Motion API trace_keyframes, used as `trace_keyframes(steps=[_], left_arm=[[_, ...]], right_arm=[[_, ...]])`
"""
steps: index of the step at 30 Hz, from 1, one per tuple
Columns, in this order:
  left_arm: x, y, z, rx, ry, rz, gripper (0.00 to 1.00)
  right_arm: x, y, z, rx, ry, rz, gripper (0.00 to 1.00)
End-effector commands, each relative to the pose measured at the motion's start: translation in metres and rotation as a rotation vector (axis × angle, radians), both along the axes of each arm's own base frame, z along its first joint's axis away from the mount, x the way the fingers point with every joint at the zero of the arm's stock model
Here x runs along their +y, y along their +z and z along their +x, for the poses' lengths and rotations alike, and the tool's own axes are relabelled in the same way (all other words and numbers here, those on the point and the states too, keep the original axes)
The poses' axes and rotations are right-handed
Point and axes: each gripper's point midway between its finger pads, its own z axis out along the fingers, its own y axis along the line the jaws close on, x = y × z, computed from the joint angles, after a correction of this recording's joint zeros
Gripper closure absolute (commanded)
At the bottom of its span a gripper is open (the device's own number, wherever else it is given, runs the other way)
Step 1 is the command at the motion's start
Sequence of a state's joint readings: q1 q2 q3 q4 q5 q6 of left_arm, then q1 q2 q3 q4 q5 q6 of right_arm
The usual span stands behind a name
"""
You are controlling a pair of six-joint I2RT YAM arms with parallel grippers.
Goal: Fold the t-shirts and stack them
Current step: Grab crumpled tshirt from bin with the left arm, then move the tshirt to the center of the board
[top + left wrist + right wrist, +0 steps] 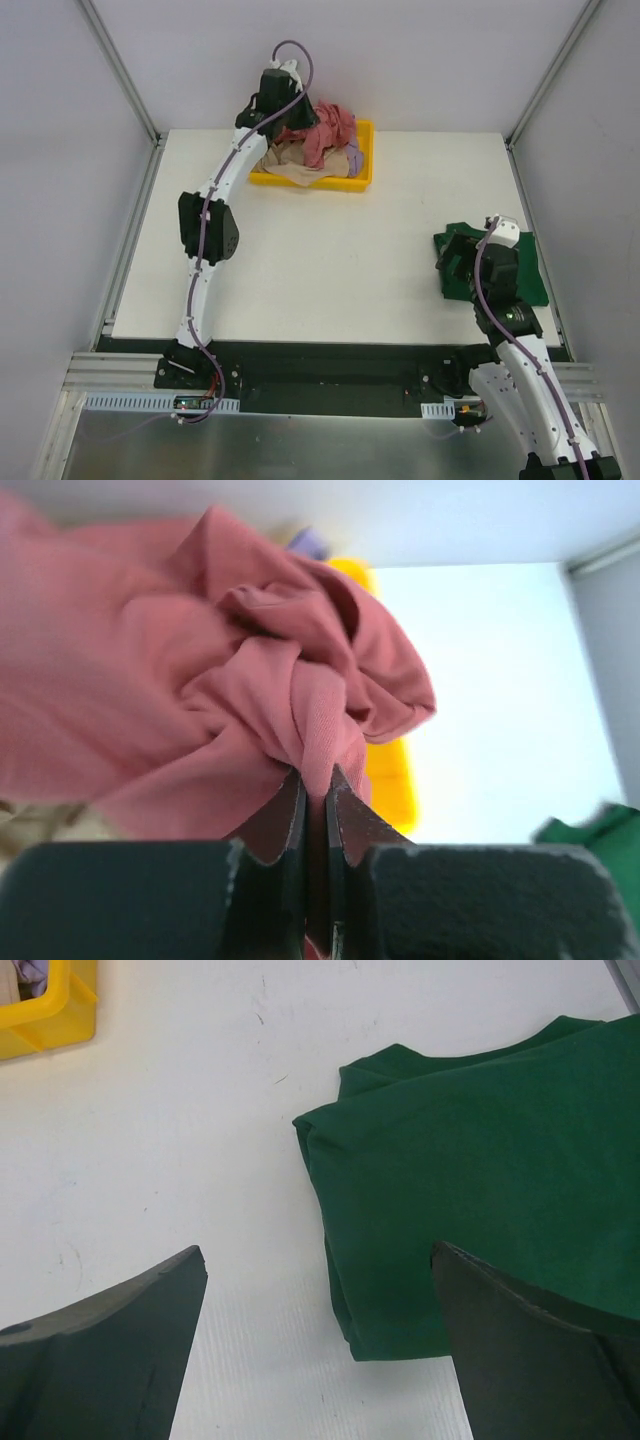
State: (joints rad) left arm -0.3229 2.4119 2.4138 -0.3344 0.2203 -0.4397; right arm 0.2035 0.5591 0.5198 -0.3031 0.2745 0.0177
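Two arms: both are bolted at the near edge of the white table. The left arm reaches to the far side and the right arm bends over the right-hand side.
Left gripper: the jaws are pressed together on a pinched fold of the rose-red t-shirt, with only a thin strip of cloth between the fingers.
Rose-red t-shirt: bunched and crumpled, it forms the top of the heap in the yellow tray. In the top view it stands higher than the tray walls.
Yellow tray: it sits at the far edge of the table, left of centre, directly under the left gripper.
Beige t-shirt: it lies low in the tray beneath the rose-red cloth, along the near-left wall.
Lavender t-shirt: only a small patch shows, at the right side of the tray just beside the rose-red cloth.
Right gripper: the jaws are spread wide with nothing held between them. One finger is over bare table and the other over the dark green t-shirt. Neither finger touches the surface below.
Dark green t-shirt: it lies flat on the right side of the table, folded, with layered edges showing along its left side. It is well apart from the tray.
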Motion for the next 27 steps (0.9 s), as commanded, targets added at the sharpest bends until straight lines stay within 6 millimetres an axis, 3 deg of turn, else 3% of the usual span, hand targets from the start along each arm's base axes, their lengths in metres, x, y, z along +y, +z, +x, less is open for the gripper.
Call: trace_keyframes(steps=[1,5,7,10,13,15,17,18,20,22,23,26,27], left_arm=[[-0.028,0.279,-0.104,-0.563,-0.170,-0.134,1.00],[-0.041,0.353,-0.181,-0.729,-0.241,-0.158,1.00],[-0.044,0.369,-0.209,-0.767,-0.270,-0.165,1.00],[-0.038,0.374,-0.229,-0.762,-0.259,-0.186,1.00],[-0.025,0.354,-0.222,-0.703,-0.174,-0.158,1.00],[-0.023,0.334,-0.227,-0.653,-0.179,-0.144,1.00],[-0.022,0.301,-0.236,-0.582,-0.208,-0.122,1.00],[-0.015,0.279,-0.241,-0.539,-0.189,-0.099,1.00],[0.009,0.228,-0.234,-0.458,-0.076,-0.002,0.91],[0.051,0.175,-0.220,-0.370,0.111,0.114,0.71],[0.072,0.153,-0.217,-0.314,0.183,0.146,0.47],[0.137,0.073,-0.218,-0.050,0.344,0.172,0.01],[0.152,0.051,-0.225,0.038,0.375,0.179,0.01]], right_arm=[[-0.001,0.013,0.002,-0.058,-0.006,0.008,0.04],[0.000,0.018,0.000,-0.080,-0.003,0.025,0.04],[0.000,0.020,-0.001,-0.092,-0.007,0.037,0.04],[0.002,0.021,-0.003,-0.105,-0.001,0.054,0.04],[0.005,0.027,-0.006,-0.128,0.014,0.071,0.04],[0.007,0.028,-0.008,-0.136,0.023,0.075,0.04],[0.006,0.028,-0.009,-0.140,0.021,0.082,0.04],[0.006,0.027,-0.010,-0.137,0.017,0.083,0.04],[0.004,0.025,-0.011,-0.129,0.006,0.083,0.04],[0.005,0.022,-0.013,-0.115,0.004,0.087,0.04],[0.005,0.019,-0.013,-0.103,0.006,0.092,0.04],[0.016,0.012,-0.016,-0.050,0.063,0.111,0.04],[0.022,0.008,-0.018,-0.023,0.093,0.122,0.04]])
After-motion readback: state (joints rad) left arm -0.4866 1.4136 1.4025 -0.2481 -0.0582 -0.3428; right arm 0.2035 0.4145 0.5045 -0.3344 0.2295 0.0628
